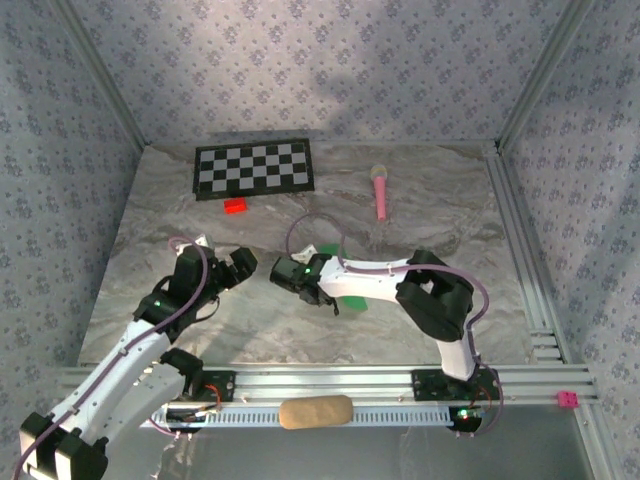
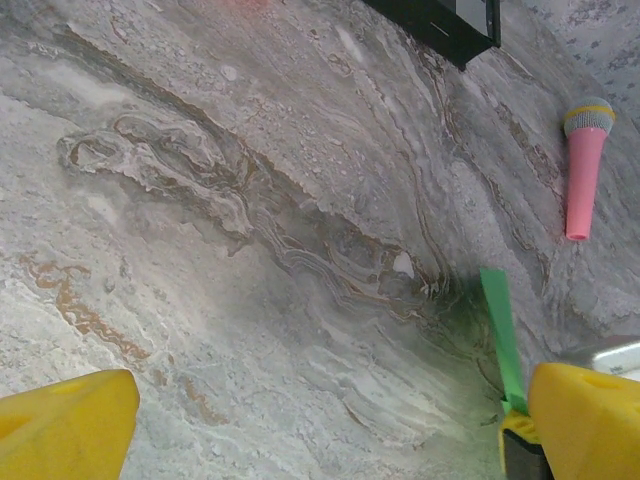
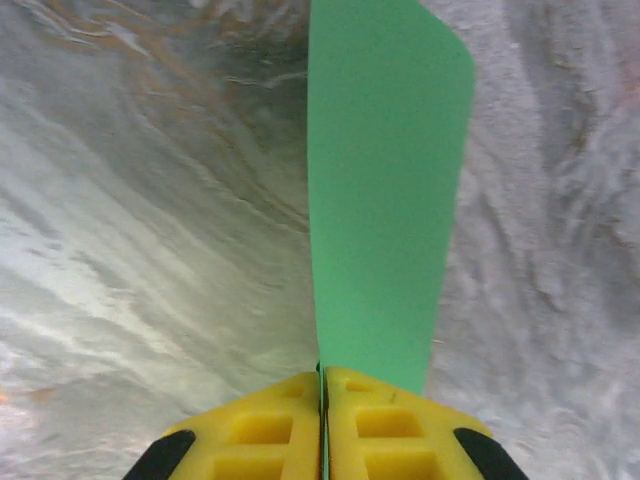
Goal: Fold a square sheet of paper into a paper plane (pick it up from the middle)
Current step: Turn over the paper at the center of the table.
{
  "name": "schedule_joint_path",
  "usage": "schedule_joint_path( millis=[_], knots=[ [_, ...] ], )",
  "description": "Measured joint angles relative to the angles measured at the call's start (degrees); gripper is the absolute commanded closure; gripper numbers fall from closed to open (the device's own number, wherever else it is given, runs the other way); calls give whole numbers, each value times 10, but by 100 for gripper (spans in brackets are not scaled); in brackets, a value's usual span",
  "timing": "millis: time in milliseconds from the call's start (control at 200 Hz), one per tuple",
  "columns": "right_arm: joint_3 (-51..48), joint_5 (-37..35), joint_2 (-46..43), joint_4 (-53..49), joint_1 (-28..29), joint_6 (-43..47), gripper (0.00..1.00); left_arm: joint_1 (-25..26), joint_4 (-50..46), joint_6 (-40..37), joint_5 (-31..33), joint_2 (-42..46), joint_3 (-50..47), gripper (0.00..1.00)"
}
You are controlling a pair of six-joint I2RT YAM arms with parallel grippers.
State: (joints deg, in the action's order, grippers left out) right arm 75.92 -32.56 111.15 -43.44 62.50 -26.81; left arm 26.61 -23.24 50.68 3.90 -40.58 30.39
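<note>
R gripper [image 3: 322,395] pinching green paper [image 3: 385,180] edge, rest sticking fwd, L gripper [image 2: 325,420] wide open

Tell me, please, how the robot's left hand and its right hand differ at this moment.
The left hand stands wide open, its yellow fingers far apart, whereas the right hand is shut. The left hand holds nothing, with bare grey marbled table showing between its fingers; the right hand pinches the thin bright green sheet of paper near its middle. Both hands have the same yellow fingers.
</note>
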Motion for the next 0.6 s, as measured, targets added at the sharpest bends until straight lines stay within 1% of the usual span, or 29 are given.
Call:
schedule_joint_path(
  millis=[30,75,200,370,400,475,535,600],
  knots=[
    [0,17,0,7,-4,-1,81,0,0,0,-2,0,0,3],
    [-1,42,0,21,-10,-4,78,0,0,0,-7,0,-1,3],
    [-38,130,-28,95,-37,-9,58,0,9,-1,-31,-6,-2,6],
    [-136,235,-130,196,-83,-17,53,-2,46,-5,-89,-54,-6,13],
    [-157,258,-154,219,-96,-19,54,-2,54,-7,-102,-68,-6,15],
    [-205,309,-208,267,-130,-27,61,-2,67,-15,-132,-103,-5,20],
    [-247,354,-246,312,-167,-39,73,-1,77,-18,-157,-134,-3,23],
    [-287,401,-272,350,-209,-49,84,4,86,-22,-179,-167,2,25]
  ],
)
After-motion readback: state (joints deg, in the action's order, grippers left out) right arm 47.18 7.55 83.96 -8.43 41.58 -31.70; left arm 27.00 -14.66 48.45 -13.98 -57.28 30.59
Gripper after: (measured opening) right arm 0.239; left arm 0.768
